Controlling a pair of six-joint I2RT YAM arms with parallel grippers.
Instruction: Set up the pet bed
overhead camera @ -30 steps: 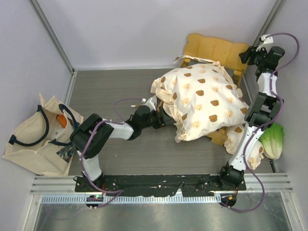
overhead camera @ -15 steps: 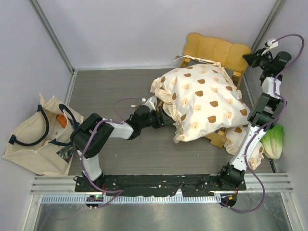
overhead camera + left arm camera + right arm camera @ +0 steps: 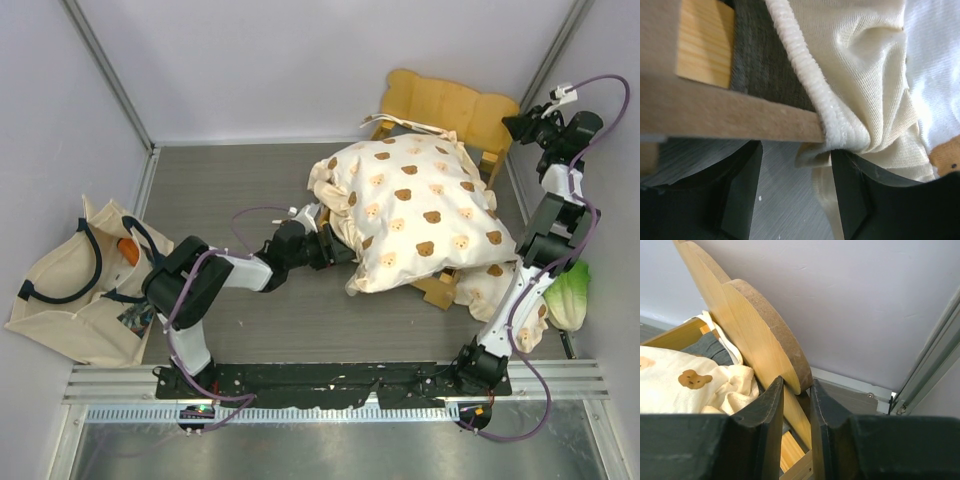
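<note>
At your far left the tote bag [image 3: 60, 300] lies slumped open by the wall, with something orange [image 3: 127, 250] showing inside it. Your left gripper [image 3: 795, 155] sits at the near-left rail of the pet bed [image 3: 450, 105], its fingers apart, with the cushion's piped edge just ahead of them. The bed stands at the table's [image 3: 230, 180] far right corner. The bear-print cushion [image 3: 420, 215] lies in it, puffed up and spilling over the near side. Your right gripper [image 3: 795, 390] is pinched on the headboard's [image 3: 755, 325] right edge. A lettuce toy [image 3: 567, 292] lies by the right wall.
</note>
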